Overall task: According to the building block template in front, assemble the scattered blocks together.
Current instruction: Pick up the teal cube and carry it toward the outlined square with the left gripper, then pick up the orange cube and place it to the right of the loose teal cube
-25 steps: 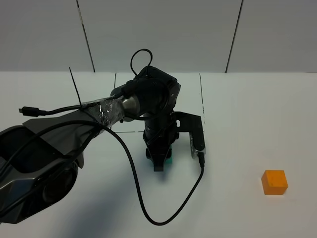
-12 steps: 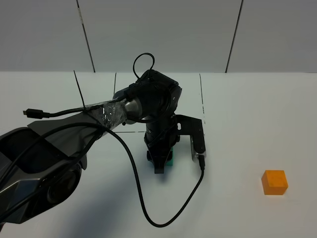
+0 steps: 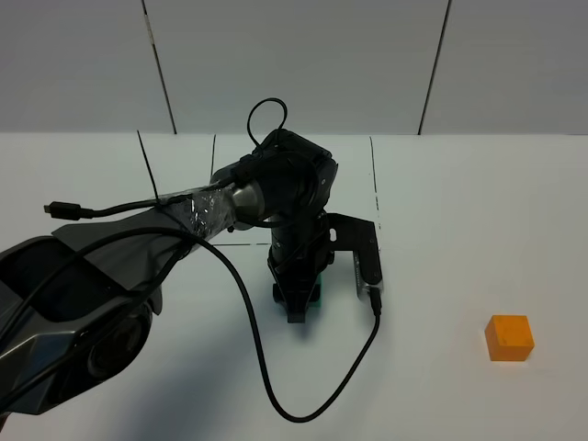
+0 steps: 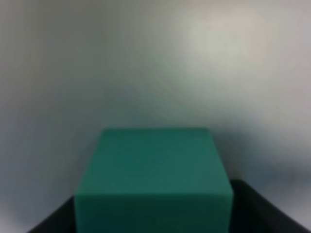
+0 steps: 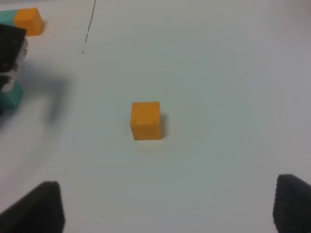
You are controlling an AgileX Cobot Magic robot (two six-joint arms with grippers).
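My left gripper (image 3: pixel 296 308) points down at the table's middle, barely open over the teal cube (image 3: pixel 317 296), which shows low in the left wrist view (image 4: pixel 153 179) between the dark fingertips (image 4: pixel 257 211). The cube rests on the table. The orange cube (image 3: pixel 509 337) lies alone at the right front; in the right wrist view (image 5: pixel 146 120) it sits ahead of my open, empty right gripper (image 5: pixel 167 213). The template (image 5: pixel 28 22), teal joined to orange, shows in the right wrist view's corner; the left arm hides it in the high view.
A black cable (image 3: pixel 276 386) loops over the table in front of the left arm. A black bracket (image 3: pixel 354 243) on the wrist hangs to the right of the gripper. Thin black lines (image 3: pixel 375 184) mark the table.
The left arm has shifted slightly, and the teal cube has stayed about where it was. The orange cube has not moved.
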